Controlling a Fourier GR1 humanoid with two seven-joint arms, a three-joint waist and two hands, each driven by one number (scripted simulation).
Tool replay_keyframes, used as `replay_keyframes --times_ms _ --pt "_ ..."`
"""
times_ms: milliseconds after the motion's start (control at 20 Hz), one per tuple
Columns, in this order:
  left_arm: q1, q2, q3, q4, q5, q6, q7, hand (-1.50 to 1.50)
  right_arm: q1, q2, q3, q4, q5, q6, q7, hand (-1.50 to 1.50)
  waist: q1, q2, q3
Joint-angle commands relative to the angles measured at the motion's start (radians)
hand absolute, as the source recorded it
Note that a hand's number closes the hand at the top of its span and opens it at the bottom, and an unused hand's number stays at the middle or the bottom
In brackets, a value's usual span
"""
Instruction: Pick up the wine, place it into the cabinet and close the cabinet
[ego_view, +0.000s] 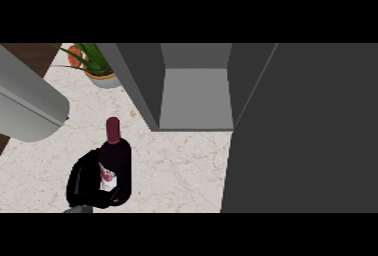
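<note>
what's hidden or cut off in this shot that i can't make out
- Wine bottle, head view: lower body and base hidden by the black left hand curled round it.
- Left hand: its forearm is cut off by the lower edge.
- Right hand: shows nowhere.
- Cabinet: the open door fills the right side and hides the counter behind it.
- Potted plant: top cut off by the upper edge.

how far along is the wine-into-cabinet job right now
Done: the black hand at the lower left is curled round the dark wine bottle with the maroon capsule. In hand: carrying it; the bottle is over the marbled counter, outside the open grey cabinet. Left: placing it inside and shutting the dark door.
</note>
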Motion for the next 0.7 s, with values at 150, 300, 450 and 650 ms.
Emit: replay_keyframes --times_ms 150,300,450,650 --pt "0.079 -0.009 -0.198 -0.268 0.135 0.158 0.094 1.50 0.018 -0.025 -0.047 -0.220 -0.081 0.002 0.131 -1.50 -0.003 0.000 0.001" --pt "0.114 -0.009 -0.255 -0.366 0.164 0.183 0.178 1.50 -0.032 -0.009 -0.071 -0.202 -0.091 -0.005 0.133 -1.50 0.000 0.004 0.001" --pt "0.090 -0.009 -0.326 -0.549 0.168 0.318 0.316 1.50 0.009 0.004 -0.042 -0.139 -0.060 0.007 0.059 -1.50 -0.002 0.002 0.002" --pt "0.058 -0.009 -0.457 -0.601 0.130 0.486 0.337 1.50 -0.040 -0.001 -0.063 -0.164 -0.073 0.007 0.132 -1.50 -0.003 0.005 0.000"
